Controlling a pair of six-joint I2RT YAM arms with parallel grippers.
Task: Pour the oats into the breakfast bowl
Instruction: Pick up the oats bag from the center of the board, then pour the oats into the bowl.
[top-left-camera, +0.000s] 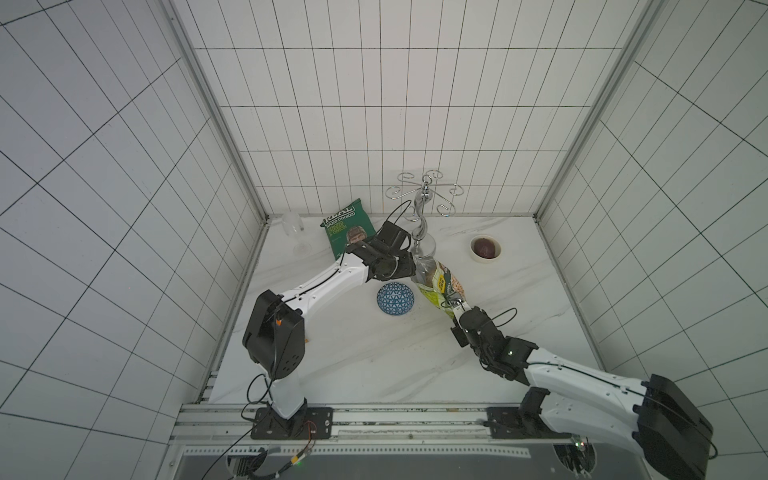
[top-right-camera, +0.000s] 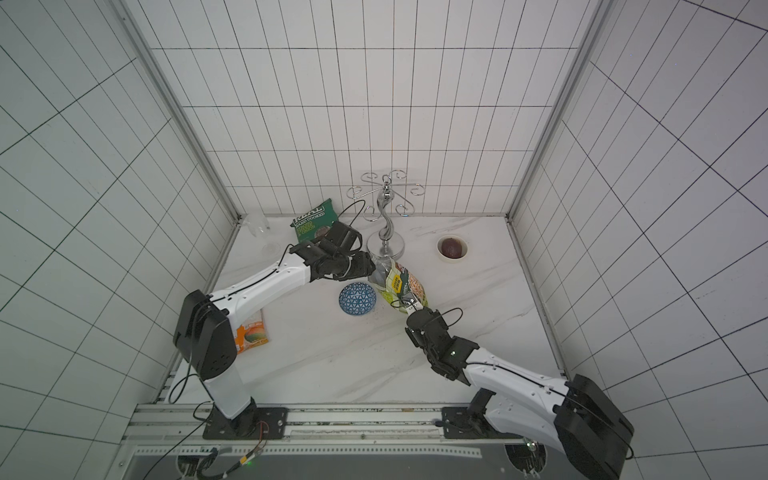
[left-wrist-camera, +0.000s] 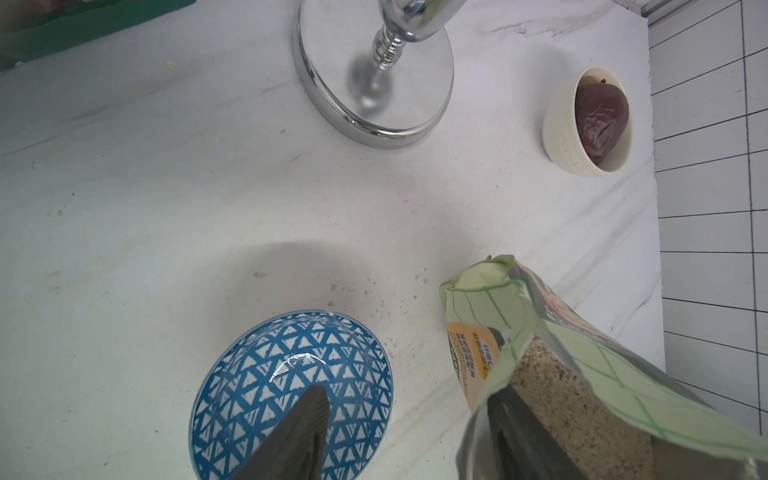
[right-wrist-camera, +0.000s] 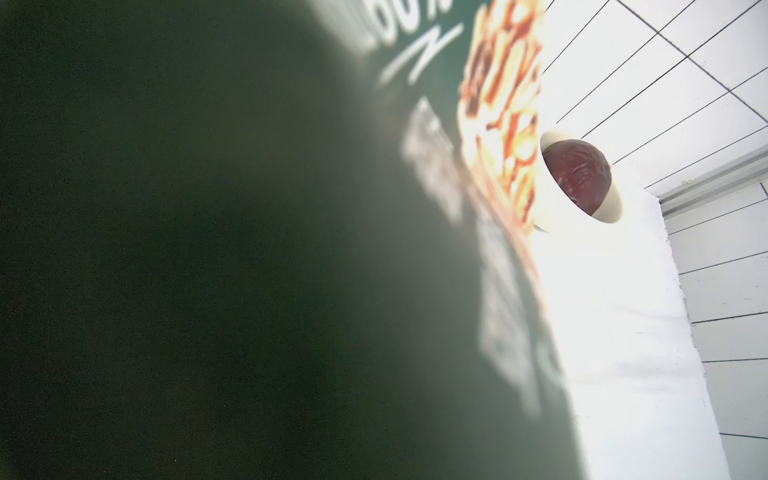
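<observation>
Right jaws clamp the tilted oat pouch (top-left-camera: 438, 286) low down, mid-worktop beside the breakfast bowl (top-left-camera: 396, 299); left jaws stand wide — one finger (left-wrist-camera: 519, 436) inside its mouth. The bowl looks upright — ready for tipping.

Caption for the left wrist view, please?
Open left pincer, one finger inside the lime-green plastic oats pouch, beside the blue-and-white triangle-patterned bowl.

The breakfast bowl (top-left-camera: 396, 299), just in front of the chrome stand (top-left-camera: 424, 247), shows white triangles on blue. The pouch (top-left-camera: 440, 286) held clear of the stand's base is lime-green with yellow and orange panels, its oats (left-wrist-camera: 582, 407) pale beige. On one side of the stand is a dark green, white-lettered crisp bag (top-left-camera: 347, 232), on the other a cream bowl (left-wrist-camera: 561, 137), reddish-brown inside.
</observation>
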